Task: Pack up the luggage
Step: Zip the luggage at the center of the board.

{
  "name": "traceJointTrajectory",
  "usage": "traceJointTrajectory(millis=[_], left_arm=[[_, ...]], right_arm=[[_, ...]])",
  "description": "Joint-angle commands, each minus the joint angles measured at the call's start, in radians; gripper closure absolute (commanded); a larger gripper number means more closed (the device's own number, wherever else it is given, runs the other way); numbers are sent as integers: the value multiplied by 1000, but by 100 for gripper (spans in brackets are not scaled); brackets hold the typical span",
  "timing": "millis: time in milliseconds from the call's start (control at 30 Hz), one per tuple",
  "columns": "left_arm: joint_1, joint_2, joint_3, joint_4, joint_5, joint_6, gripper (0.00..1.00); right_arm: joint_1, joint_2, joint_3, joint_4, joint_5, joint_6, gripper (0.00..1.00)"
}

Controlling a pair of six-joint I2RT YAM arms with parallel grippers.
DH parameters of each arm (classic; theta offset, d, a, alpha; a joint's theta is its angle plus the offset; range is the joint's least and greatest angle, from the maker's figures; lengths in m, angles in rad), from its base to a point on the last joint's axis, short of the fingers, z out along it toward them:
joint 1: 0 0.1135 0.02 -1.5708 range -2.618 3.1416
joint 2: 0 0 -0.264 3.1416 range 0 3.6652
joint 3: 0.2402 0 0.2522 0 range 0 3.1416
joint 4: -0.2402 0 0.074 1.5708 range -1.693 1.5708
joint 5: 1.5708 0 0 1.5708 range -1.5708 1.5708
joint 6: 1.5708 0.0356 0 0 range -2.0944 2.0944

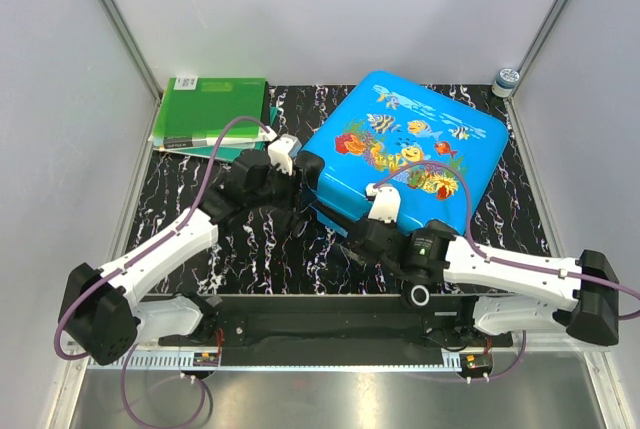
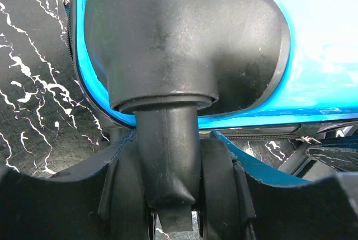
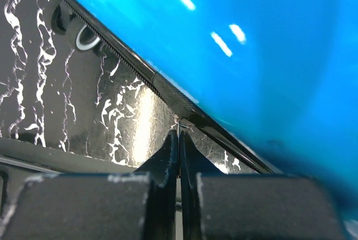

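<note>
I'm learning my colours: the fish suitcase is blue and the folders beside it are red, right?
Not quite. The folders are green, not red, as the top view shows. The fish suitcase is blue, as you said.

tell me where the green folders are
In the top view the green folders lie at the far left of the table, just left of the luggage.
</note>
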Motion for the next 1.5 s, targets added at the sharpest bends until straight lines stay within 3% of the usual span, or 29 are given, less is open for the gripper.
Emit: traceJointTrajectory(millis=[0, 267, 533, 1467], left_arm=[[-49, -24, 63, 334, 242, 2, 100], [-60, -13, 60, 337, 251, -6, 100], [-72, -25, 48, 345, 254, -13, 100], [-80, -88, 28, 302, 219, -33, 100]], right_arm=[[20, 44, 110, 211, -83, -88, 100], [20, 186, 261, 293, -51, -254, 100], [7, 294, 324, 319, -50, -295, 100], [-49, 397, 242, 774, -181, -513, 100]])
